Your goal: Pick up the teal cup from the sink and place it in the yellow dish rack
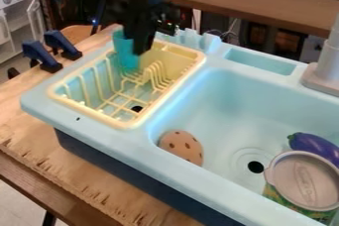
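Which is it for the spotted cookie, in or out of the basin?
In: the cookie lies below the rim of the basin.

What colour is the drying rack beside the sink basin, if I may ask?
The drying rack is pale yellow, seen in the camera view.

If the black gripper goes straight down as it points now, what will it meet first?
The black gripper, at the teal plastic cup, points down into the pale yellow plastic dish rack, so it would probably meet the rack's bars first; depth is unclear.
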`<state>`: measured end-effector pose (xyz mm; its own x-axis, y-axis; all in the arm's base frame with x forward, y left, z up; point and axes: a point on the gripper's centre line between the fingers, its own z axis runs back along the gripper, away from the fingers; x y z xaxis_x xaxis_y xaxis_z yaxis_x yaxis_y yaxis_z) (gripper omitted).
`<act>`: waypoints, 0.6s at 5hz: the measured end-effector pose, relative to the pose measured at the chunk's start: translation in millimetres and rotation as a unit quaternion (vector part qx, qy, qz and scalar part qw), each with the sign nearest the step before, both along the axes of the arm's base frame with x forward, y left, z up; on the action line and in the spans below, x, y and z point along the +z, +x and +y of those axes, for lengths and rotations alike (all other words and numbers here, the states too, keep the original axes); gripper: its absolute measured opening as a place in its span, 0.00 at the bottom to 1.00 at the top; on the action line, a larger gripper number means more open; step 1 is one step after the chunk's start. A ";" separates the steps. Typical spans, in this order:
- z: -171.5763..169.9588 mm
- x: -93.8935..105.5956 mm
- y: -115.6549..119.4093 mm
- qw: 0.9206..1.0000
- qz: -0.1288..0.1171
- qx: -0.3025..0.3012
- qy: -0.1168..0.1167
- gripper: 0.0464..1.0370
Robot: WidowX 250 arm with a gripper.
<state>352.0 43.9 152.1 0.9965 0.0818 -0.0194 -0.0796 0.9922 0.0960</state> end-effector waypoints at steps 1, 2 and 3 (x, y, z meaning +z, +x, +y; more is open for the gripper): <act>1.3 -0.7 3.0 1.000 -0.012 0.006 -0.011 0.07; 0.7 -1.4 5.3 1.000 -0.018 0.007 -0.017 0.09; 2.6 -10.6 5.4 1.000 -0.002 0.003 -0.018 0.30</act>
